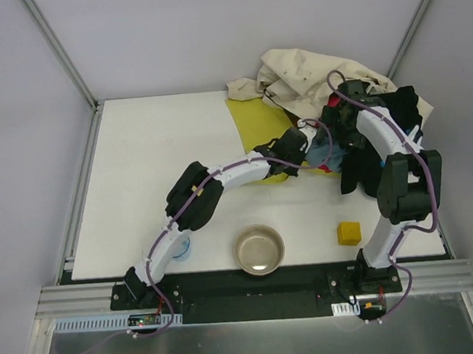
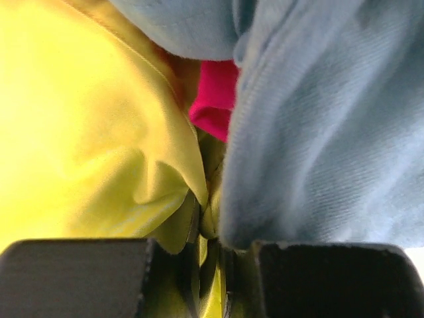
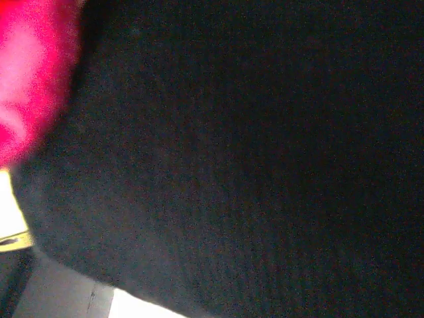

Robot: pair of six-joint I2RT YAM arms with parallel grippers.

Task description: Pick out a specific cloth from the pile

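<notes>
The yellow-green cloth (image 1: 256, 121) lies flat on the white table, its right part under the pile. The pile holds a big beige cloth (image 1: 310, 75), black cloth (image 1: 404, 108), a blue-grey piece (image 1: 321, 149) and a bit of magenta (image 1: 328, 167). My left gripper (image 1: 305, 150) is at the pile's near-left edge. In the left wrist view it (image 2: 209, 225) is shut on a fold of the yellow-green cloth (image 2: 79, 132), beside the blue-grey piece (image 2: 318, 132) and the magenta piece (image 2: 213, 93). My right gripper (image 1: 339, 122) is sunk in the pile. Black cloth (image 3: 232, 165) fills the right wrist view and hides its fingers.
A metal bowl (image 1: 259, 249) stands at the table's near edge, centre. A yellow block (image 1: 349, 232) sits to its right, near the right arm's base. A small blue object (image 1: 183, 246) shows under the left arm. Frame posts stand at the back corners.
</notes>
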